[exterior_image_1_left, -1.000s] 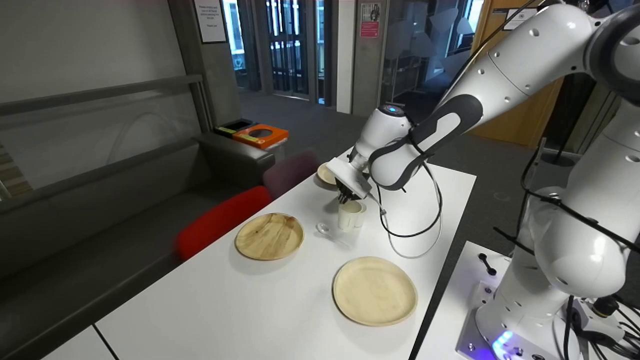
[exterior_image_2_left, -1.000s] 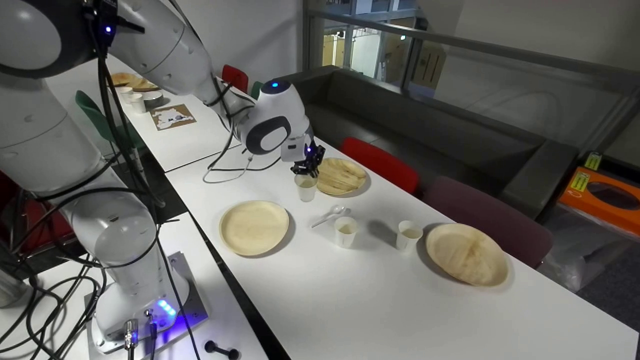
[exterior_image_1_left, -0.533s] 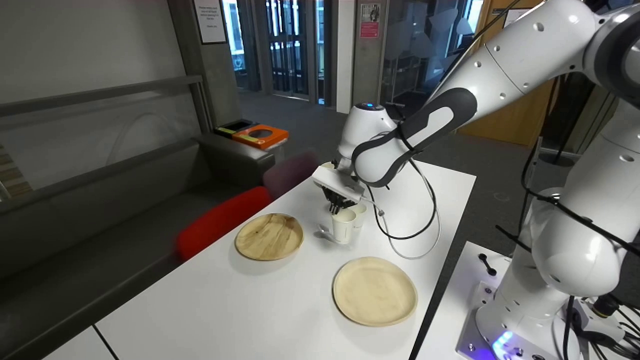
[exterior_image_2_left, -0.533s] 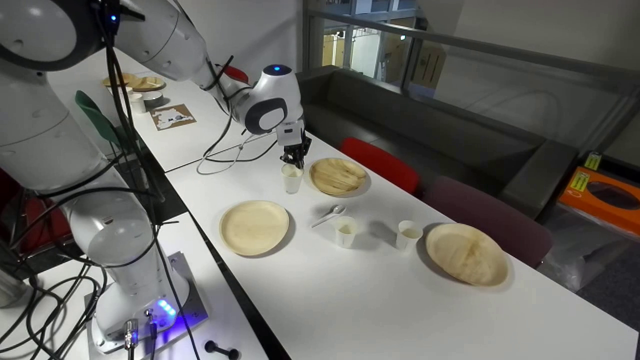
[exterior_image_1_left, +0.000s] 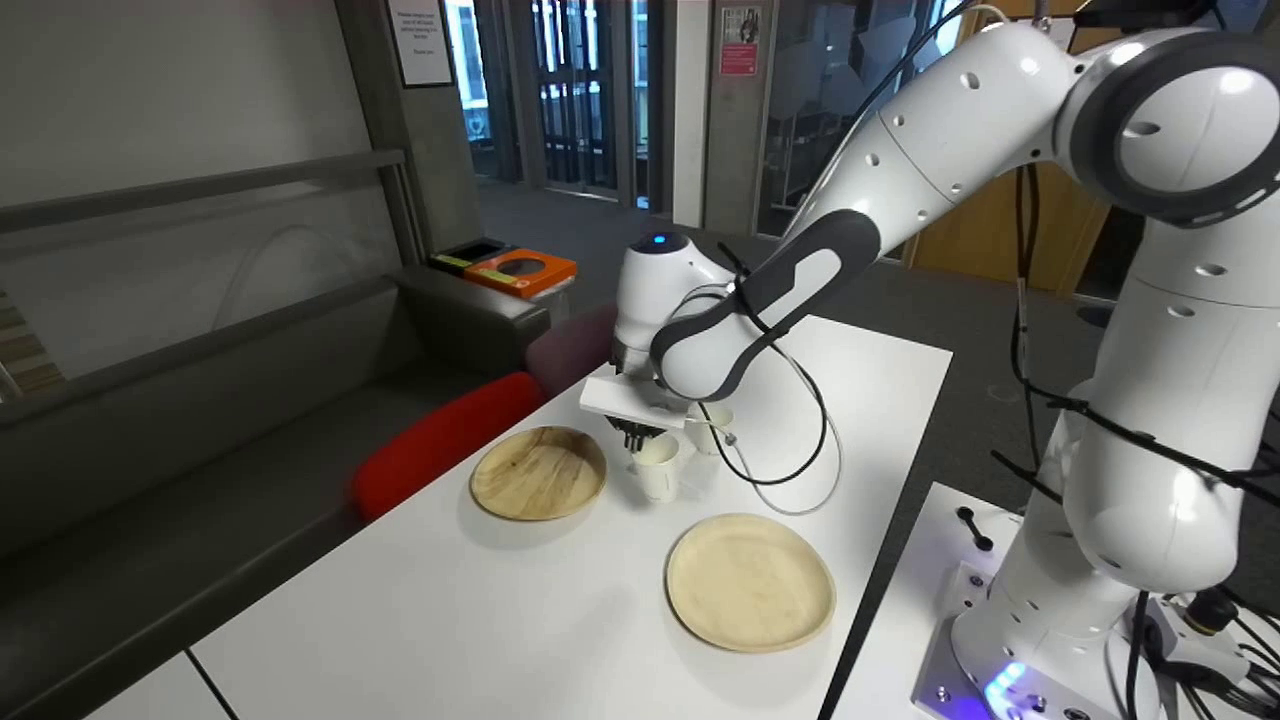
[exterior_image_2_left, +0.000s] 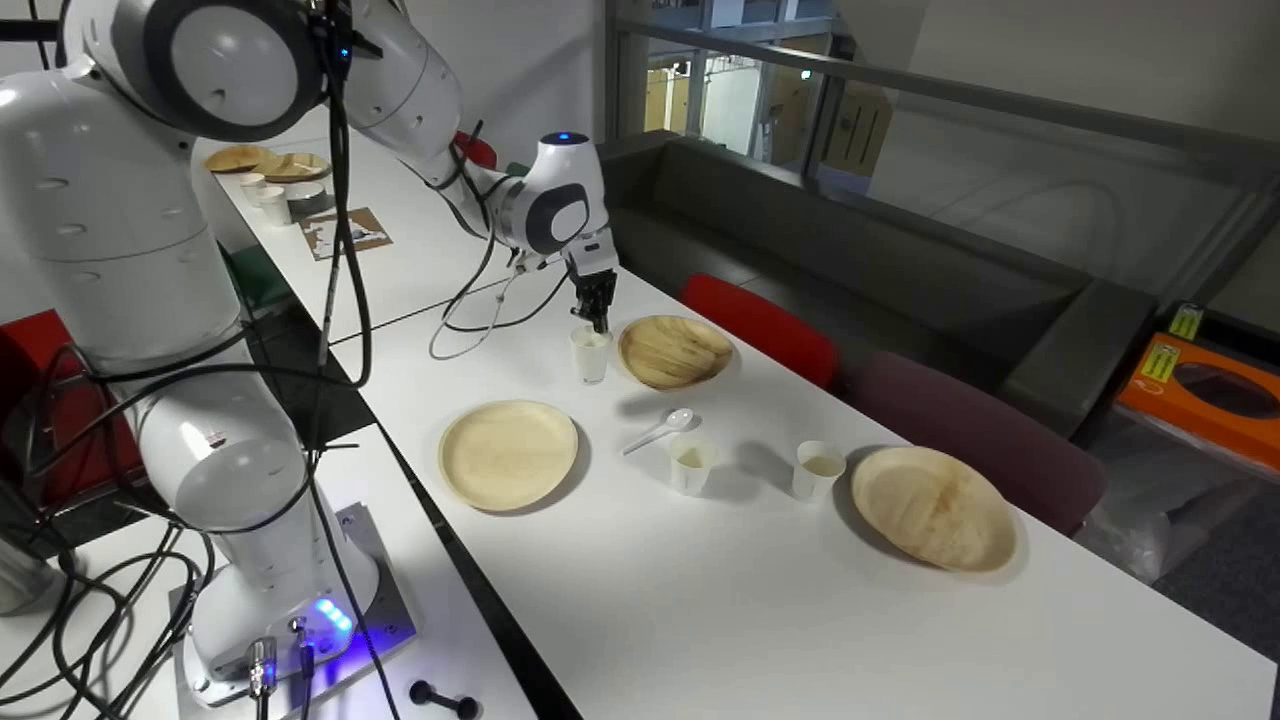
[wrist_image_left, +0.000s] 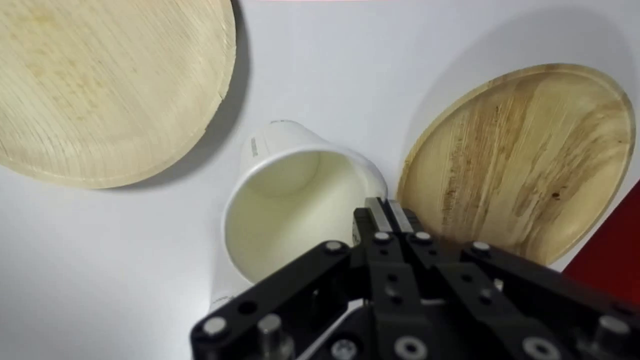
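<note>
My gripper (wrist_image_left: 384, 204) is shut on the rim of a white paper cup (wrist_image_left: 280, 215). One finger is inside the cup and the other outside it, with the cup wall pinched between them. In both exterior views the gripper (exterior_image_1_left: 633, 440) (exterior_image_2_left: 600, 325) points down, and the cup (exterior_image_1_left: 658, 470) (exterior_image_2_left: 590, 357) hangs mouth up below it. How high its base is above the table cannot be judged. A streaked wooden plate (wrist_image_left: 515, 165) lies close beside the fingers, and a paler plate (wrist_image_left: 100, 90) is on the cup's other side.
Two more white cups (exterior_image_2_left: 690, 466) (exterior_image_2_left: 816, 472) stand on the white table, with a white spoon (exterior_image_2_left: 662, 430) near the first. A third plate (exterior_image_2_left: 933, 508) lies beyond them. A red chair (exterior_image_1_left: 450, 440) touches the table's edge. Cables (exterior_image_1_left: 800, 470) loop beside the arm.
The gripper has carried the cup across the table, closer to the streaked plate and away from the standing cups. The arm's elbow has swung along with it. The grip has stayed shut.
</note>
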